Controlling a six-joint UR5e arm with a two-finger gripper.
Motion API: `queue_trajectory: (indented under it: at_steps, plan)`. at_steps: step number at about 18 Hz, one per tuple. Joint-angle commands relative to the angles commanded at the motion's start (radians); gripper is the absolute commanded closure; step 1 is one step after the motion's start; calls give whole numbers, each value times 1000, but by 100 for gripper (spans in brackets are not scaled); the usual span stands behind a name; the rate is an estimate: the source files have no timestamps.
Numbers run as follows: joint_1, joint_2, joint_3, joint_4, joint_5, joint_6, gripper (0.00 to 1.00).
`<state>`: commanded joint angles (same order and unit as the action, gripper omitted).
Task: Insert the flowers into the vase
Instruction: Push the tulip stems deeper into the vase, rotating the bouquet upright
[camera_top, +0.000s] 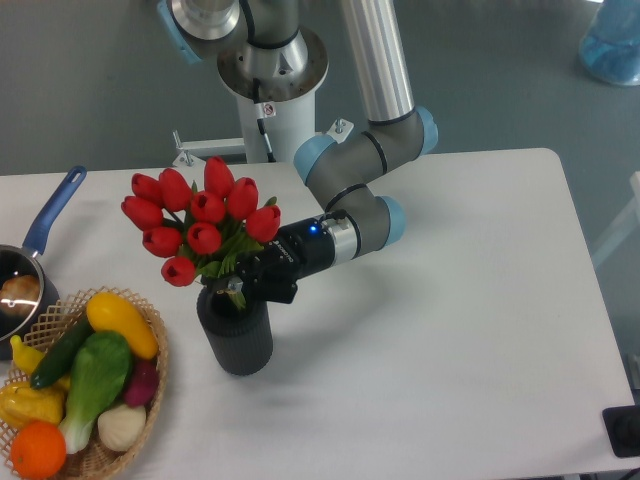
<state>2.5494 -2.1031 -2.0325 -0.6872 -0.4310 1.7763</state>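
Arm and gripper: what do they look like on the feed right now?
The arm is a silver-grey tube with grey joints capped in light blue. The wrist runs from a silver ring with a small blue light into a black gripper bearing faint white lettering. The round base has a small label.

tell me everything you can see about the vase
The vase is a short dark grey-black cylinder with fine vertical ribs and a thick rounded rim; it looks like matte plastic or ceramic. It stands upright on the white table, just right of the wicker basket of toy vegetables, seemingly not touching it. The green stems of the red tulips reach down into its mouth, and the tool hangs right at the rim, gripping those stems. How deep the stems sit is hidden.
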Motion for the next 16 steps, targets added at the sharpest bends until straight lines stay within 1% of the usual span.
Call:
queue_trajectory:
  at_steps: [11,16]
  plan:
    - [-6,-12,-3,-2,6,6,81]
    - [-6,-29,-3,0,9,12,81]
